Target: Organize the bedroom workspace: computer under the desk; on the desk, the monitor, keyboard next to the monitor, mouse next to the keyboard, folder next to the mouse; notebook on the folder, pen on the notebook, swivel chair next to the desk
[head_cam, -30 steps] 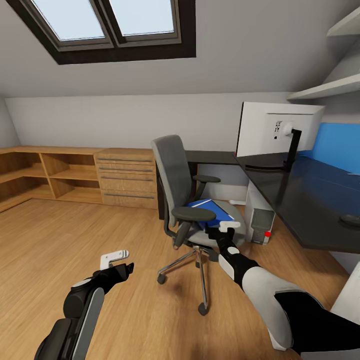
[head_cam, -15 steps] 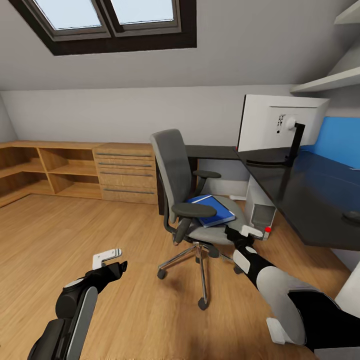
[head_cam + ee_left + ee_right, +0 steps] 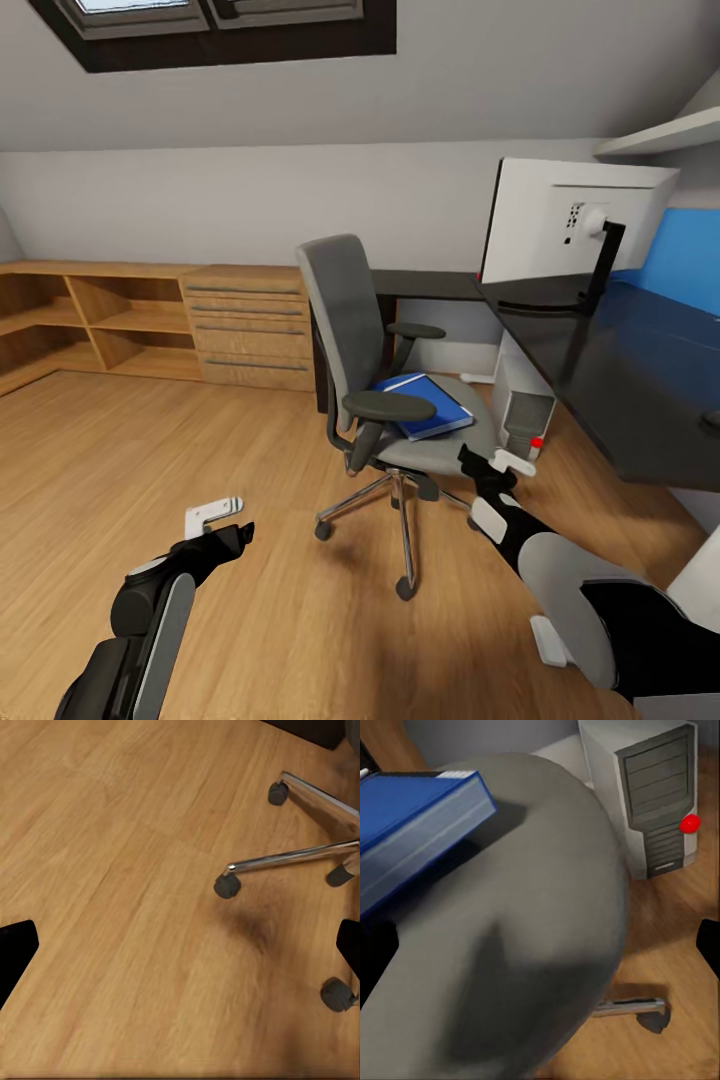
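Right gripper (image 3: 500, 463) has drawn back from folder (image 3: 425, 405).

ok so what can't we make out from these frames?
- Dark object on the long black desk: cut off by the head view's right edge, so mouse or not is unclear.
- White-backed wide monitor: its screen faces away in the head view.
- Flat bright blue folder on the grey padded swivel chair: the black armrest covers one corner.
- Right claw: too small in the head view to judge open or shut.
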Available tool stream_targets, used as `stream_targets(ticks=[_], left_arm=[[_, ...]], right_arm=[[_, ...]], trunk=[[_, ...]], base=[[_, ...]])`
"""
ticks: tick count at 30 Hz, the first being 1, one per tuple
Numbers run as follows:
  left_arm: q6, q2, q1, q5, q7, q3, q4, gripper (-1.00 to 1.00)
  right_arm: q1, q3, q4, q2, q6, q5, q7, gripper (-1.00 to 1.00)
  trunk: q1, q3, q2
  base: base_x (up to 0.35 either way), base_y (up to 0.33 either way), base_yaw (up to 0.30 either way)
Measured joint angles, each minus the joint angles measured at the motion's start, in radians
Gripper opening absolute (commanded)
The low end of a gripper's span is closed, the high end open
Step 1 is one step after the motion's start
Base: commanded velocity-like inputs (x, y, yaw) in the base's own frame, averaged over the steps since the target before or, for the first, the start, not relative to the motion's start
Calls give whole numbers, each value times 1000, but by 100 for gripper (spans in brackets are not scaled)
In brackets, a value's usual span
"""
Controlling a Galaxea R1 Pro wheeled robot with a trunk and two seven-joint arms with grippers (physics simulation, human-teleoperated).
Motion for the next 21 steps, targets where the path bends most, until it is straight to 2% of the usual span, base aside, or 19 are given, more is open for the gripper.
stream_targets(ticks=[4, 7, 8, 12, 15, 21], left_arm=[[0, 0, 0, 0, 1, 0, 1, 100], [0, 0, -1, 0, 1, 1, 1, 100], [0, 0, -1, 0, 1, 1, 1, 100], [0, 0, -1, 0, 1, 1, 1, 100], [0, 1, -1, 0, -1, 0, 1, 100], [0, 2, -1, -1, -1, -3, 13, 100]], right_arm=[[0, 1, -3, -7, -1, -77, 0, 100], [0, 0, -4, -9, -2, -119, -1, 100], [-1, 2, -7, -10, -1, -119, -1, 100], [-1, 3, -9, -11, 1, -168, -2, 100], [0, -4, -23, -13, -6, -255, -3, 100], [0, -2, -53, -16, -9, -263, -3, 100]], trunk=[[2, -15, -1], [3, -27, -2], [3, -31, -2], [3, -31, -2], [4, -31, -2], [4, -31, -2]], base=[[0, 0, 0], [0, 0, 0], [0, 0, 0], [0, 0, 0], [0, 0, 0], [0, 0, 0]])
